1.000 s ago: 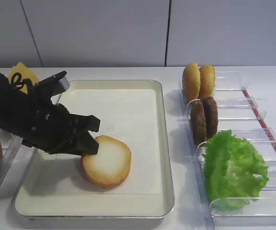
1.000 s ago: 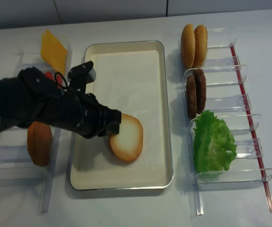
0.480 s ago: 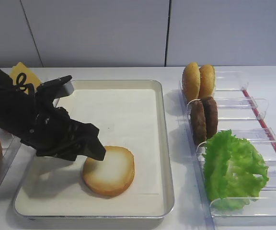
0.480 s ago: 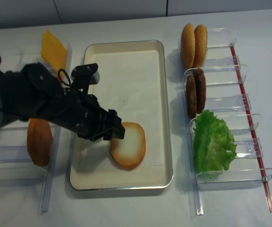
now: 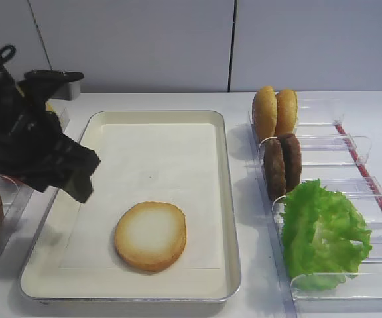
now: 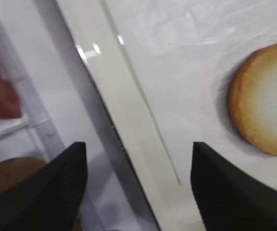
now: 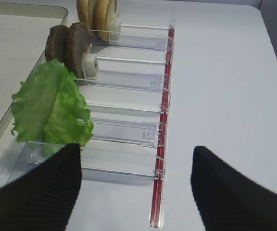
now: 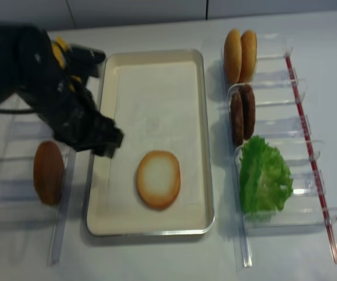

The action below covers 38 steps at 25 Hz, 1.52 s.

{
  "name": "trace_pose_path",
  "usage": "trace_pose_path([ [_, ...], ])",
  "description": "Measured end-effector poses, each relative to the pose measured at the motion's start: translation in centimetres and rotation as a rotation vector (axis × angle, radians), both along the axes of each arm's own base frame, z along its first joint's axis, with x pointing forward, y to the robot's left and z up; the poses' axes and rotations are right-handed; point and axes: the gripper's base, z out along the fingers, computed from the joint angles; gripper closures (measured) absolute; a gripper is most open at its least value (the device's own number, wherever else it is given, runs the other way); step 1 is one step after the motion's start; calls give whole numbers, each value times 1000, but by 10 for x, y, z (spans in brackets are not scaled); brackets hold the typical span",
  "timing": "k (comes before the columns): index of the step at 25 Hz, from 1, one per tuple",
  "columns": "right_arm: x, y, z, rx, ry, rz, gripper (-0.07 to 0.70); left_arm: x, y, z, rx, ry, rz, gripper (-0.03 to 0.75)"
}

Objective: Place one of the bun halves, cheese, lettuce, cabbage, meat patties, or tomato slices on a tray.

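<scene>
A bun half (image 5: 150, 236) (image 8: 158, 179) lies flat, cream face up, on the front of the paper-lined tray (image 5: 231, 199) (image 8: 206, 146). My left gripper (image 5: 79, 191) (image 8: 107, 146) (image 6: 137, 159) hangs open and empty over the tray's left rim, apart from the bun half (image 6: 268, 98). My right gripper (image 7: 136, 154) is open and empty near the lettuce (image 7: 52, 106) (image 5: 323, 232). Two meat patties (image 5: 282, 162) (image 7: 69, 43) stand on edge in a rack. The left arm covers most of the cheese (image 8: 56, 48). A red blur (image 6: 1, 91) may be tomato slices. Cabbage is out of view.
Two small golden buns (image 5: 274, 111) stand in the far right rack. Clear plastic racks (image 5: 350, 172) line the right side, with a red strip (image 7: 163, 120) along them. A domed brown bun (image 8: 48, 171) sits in the left rack, beside the tray.
The left gripper opened and let go of the bun half, then rose and drew back left to the tray's rim. The bun half settled flat on the paper.
</scene>
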Motion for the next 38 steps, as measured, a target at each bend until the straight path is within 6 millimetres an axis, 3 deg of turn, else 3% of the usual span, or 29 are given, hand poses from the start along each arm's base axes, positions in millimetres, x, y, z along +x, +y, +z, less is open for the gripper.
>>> trace_pose_path([
  [5, 0, 0, 0, 0, 0, 0, 109, -27, 16, 46, 16, -155, 13, 301],
  [11, 0, 0, 0, 2, 2, -1, 109, -80, 35, 96, -54, -340, 36, 307],
  [15, 0, 0, 0, 2, 2, -1, 109, -122, 50, 106, -86, -426, 40, 307],
  [22, 0, 0, 0, 2, 2, -1, 109, -196, 76, 94, -148, -549, 72, 308],
  [26, 0, 0, 0, 2, 2, -1, 109, -225, 87, 75, -156, -570, 81, 309],
  [31, 0, 0, 0, 2, 2, -1, 109, -251, 97, 51, -164, -599, 87, 310],
  [38, 0, 0, 0, 2, 2, -1, 109, -272, 104, 10, -178, -622, 100, 310],
])
